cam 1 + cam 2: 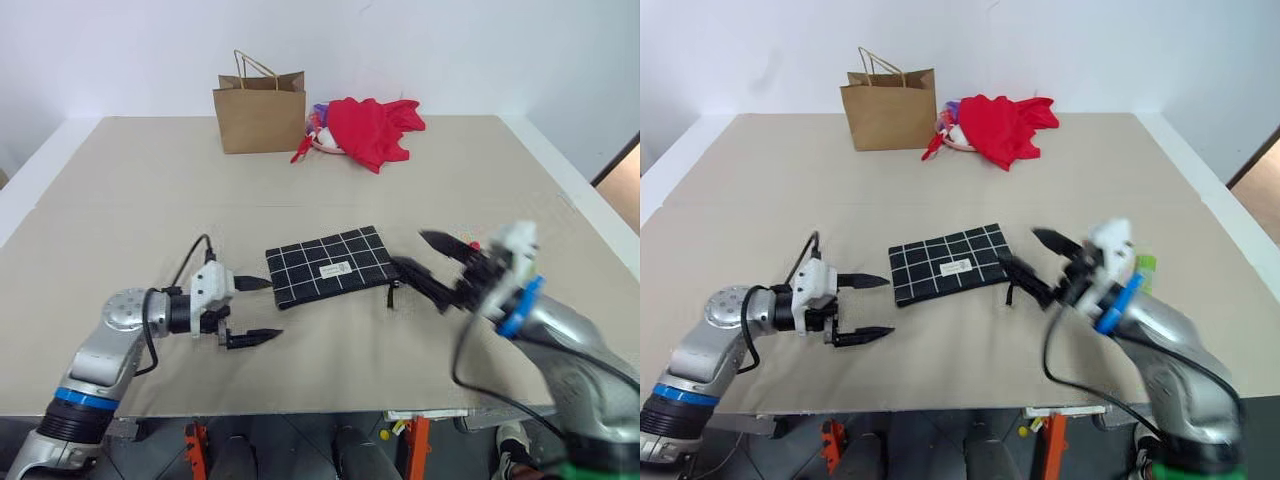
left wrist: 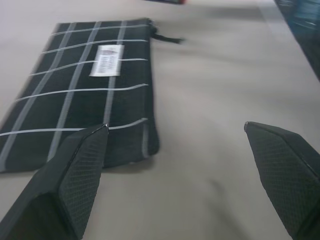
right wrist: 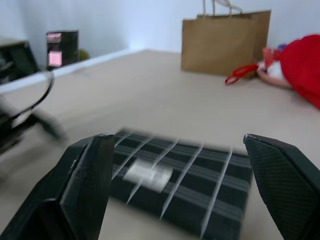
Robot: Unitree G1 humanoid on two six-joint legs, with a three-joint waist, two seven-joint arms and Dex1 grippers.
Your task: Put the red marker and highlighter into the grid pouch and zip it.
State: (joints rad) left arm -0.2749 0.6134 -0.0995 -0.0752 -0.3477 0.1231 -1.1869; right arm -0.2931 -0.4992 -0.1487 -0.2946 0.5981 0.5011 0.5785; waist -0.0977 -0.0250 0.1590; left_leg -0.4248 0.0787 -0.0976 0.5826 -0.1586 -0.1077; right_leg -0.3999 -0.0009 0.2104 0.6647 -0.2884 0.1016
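The grid pouch (image 1: 328,265) lies flat on the table (image 1: 120,200) between the left gripper (image 1: 252,311) and right gripper (image 1: 428,255), both spread wide and empty; a clumsy grab could push it away

The left gripper (image 1: 256,310) points toward the robot's right, fingers spread wide. The right gripper (image 1: 428,254) (held above the counter) points forward-left, its fingers apart and empty.

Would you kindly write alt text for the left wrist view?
A black grid pouch with a white label lies flat on a beige table, just beyond the open left gripper, whose two black fingers hold nothing.
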